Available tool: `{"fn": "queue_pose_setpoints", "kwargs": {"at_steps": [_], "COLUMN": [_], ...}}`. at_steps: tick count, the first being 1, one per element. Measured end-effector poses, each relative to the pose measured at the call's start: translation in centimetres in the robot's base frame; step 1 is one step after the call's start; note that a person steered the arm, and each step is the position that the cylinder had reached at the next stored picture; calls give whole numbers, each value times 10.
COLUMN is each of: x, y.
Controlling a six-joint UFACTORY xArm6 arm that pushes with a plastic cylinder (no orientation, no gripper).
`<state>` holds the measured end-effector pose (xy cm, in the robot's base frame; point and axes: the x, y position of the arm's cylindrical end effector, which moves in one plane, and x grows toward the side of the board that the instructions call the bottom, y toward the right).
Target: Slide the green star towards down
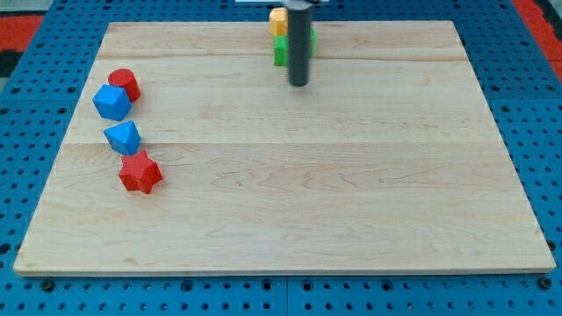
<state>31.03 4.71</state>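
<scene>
A green block sits near the view's top centre, largely hidden behind my rod, so its star shape cannot be made out. A yellow block touches it from above. My tip rests on the board just below and slightly right of the green block.
On the wooden board, at the view's left, a red round block, a blue block, a blue triangular block and a red star form a column. Blue perforated surface surrounds the board.
</scene>
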Motion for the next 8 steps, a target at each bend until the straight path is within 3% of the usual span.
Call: {"fn": "queue_pose_setpoints", "kwargs": {"at_steps": [1, 2, 3, 5, 8], "x": [-41, -85, -109, -89, -32], "y": [46, 53, 15, -29, -45]}}
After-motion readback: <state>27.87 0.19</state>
